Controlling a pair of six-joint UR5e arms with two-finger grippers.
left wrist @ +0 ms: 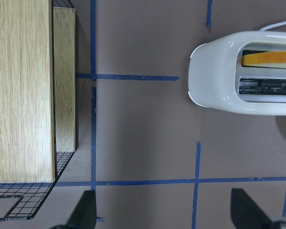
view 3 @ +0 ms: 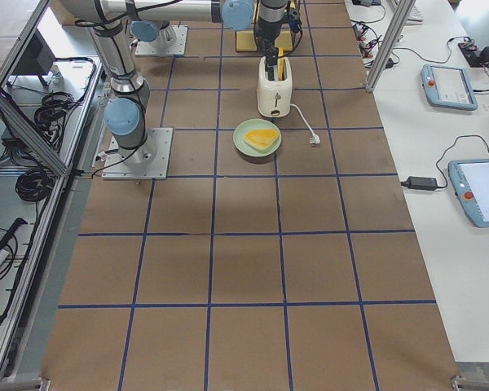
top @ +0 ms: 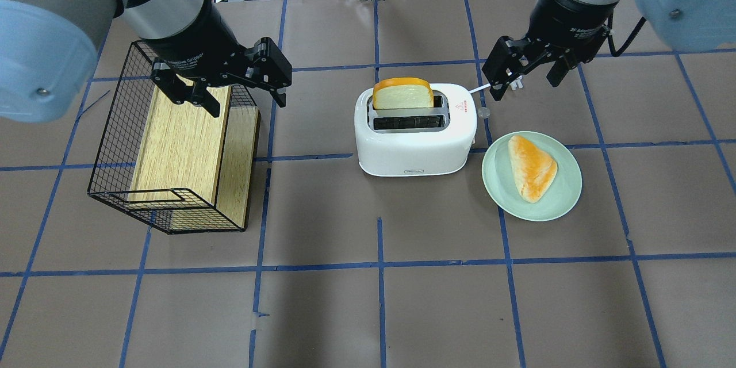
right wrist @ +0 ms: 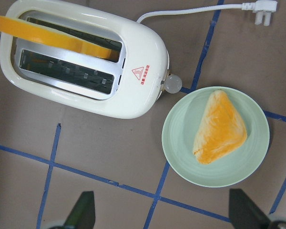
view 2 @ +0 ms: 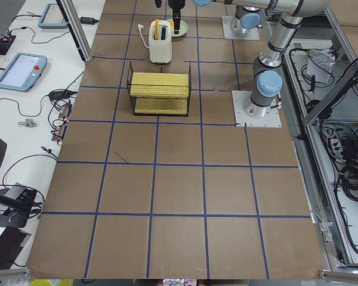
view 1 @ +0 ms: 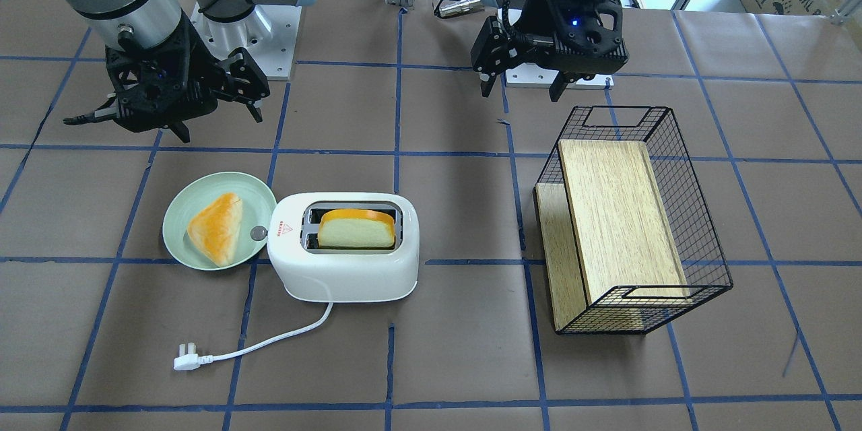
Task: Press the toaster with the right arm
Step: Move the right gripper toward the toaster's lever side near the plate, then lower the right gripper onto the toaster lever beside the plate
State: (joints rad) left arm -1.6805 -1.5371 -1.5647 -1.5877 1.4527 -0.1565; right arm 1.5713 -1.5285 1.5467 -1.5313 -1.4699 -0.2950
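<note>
The white toaster (view 1: 343,269) stands mid-table with a bread slice (view 1: 355,229) upright in one slot. It also shows in the overhead view (top: 414,144) and in the right wrist view (right wrist: 86,90). Its clear knob (right wrist: 172,84) faces the green plate. My right gripper (top: 526,77) is open and empty. It hovers high over the knob end, clear of the toaster, and also shows in the front view (view 1: 167,114). My left gripper (top: 241,95) is open and empty, above the basket's edge.
A green plate (view 1: 175,236) with a triangular bread piece (view 1: 214,227) sits close to the toaster's knob end. A black wire basket (view 1: 693,215) holding wooden boards lies on the robot's left side. The toaster's white cord ends in a plug (view 1: 187,358) on the table.
</note>
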